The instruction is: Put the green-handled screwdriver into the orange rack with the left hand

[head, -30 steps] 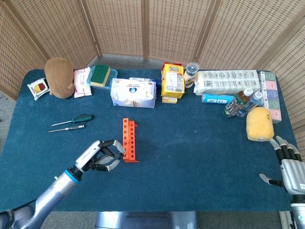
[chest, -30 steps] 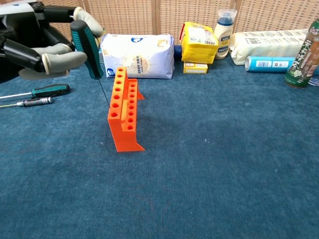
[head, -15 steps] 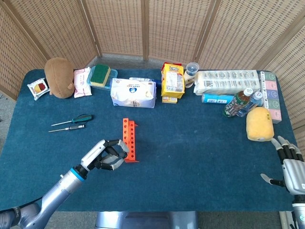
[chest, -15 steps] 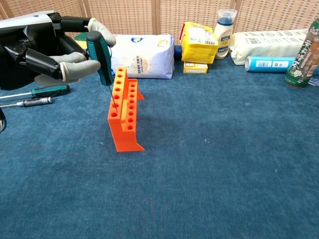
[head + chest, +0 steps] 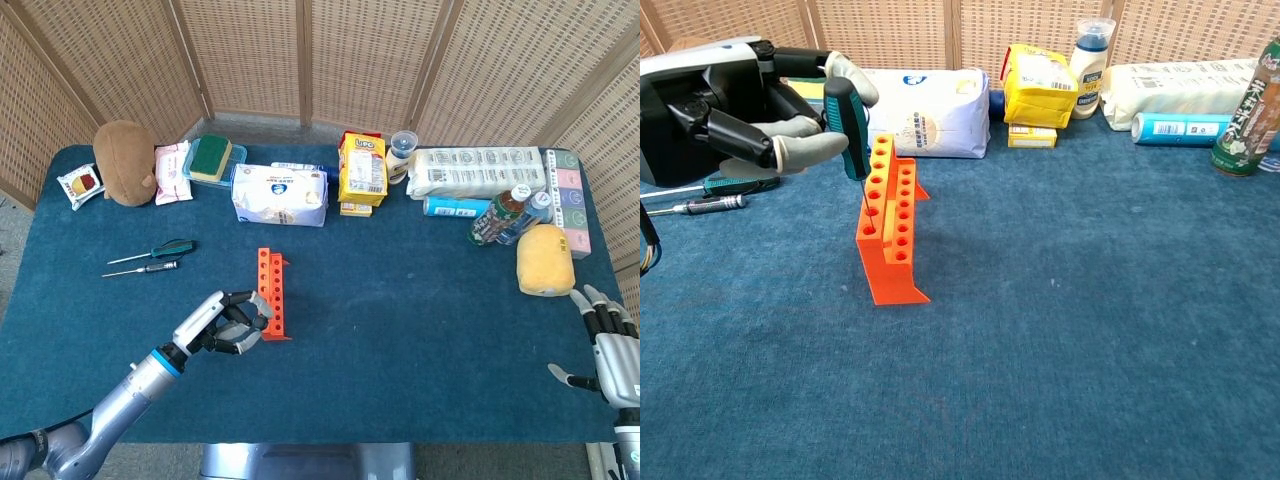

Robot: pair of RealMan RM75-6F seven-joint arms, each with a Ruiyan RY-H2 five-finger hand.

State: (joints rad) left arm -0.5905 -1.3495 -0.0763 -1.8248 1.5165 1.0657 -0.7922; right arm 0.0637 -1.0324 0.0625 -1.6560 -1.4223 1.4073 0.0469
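My left hand (image 5: 735, 115) (image 5: 222, 325) grips a green-handled screwdriver (image 5: 847, 125) upright, with the handle between thumb and fingers. Its thin shaft points down into a hole near the front of the orange rack (image 5: 888, 222) (image 5: 271, 294), which stands on the blue table. In the head view the hand sits just left of the rack's near end and hides the screwdriver. My right hand (image 5: 608, 347) hovers over the table's right front edge, fingers spread, holding nothing.
Two more screwdrivers (image 5: 150, 256) lie left of the rack. Along the back stand a white packet (image 5: 280, 194), a yellow box (image 5: 361, 172), a sponge tub (image 5: 212, 159), a brown plush (image 5: 124, 162), bottles (image 5: 508, 216) and, at the right side, a yellow plush (image 5: 544, 259).
The left hand has carried the screwdriver right and down to the rack; its shaft tip, first left of the rack, now enters a front hole. The right hand has hardly moved.
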